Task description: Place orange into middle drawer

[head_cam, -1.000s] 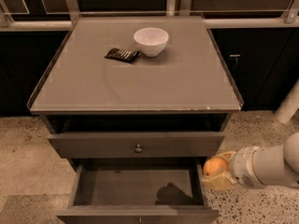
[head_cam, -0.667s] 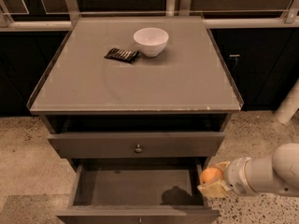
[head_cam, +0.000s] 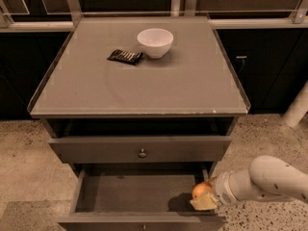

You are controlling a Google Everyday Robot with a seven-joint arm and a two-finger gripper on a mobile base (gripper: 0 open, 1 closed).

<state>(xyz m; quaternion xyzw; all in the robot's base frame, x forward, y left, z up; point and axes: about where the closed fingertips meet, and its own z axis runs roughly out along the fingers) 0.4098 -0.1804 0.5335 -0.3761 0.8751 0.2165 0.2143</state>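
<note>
Your hand (head_cam: pixel 206 199) grips the orange (head_cam: pixel 200 190) at the right wall of the middle drawer (head_cam: pixel 130 192); bare floor lies open to its left. The drawer front is cut off below.

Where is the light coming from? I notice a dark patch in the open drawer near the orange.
Camera view: light seems to fall from above; the hand, holding the orange over the right end of the middle drawer, casts that shadow on the drawer floor; the white bowl throws a soft one on the cabinet top.
</note>
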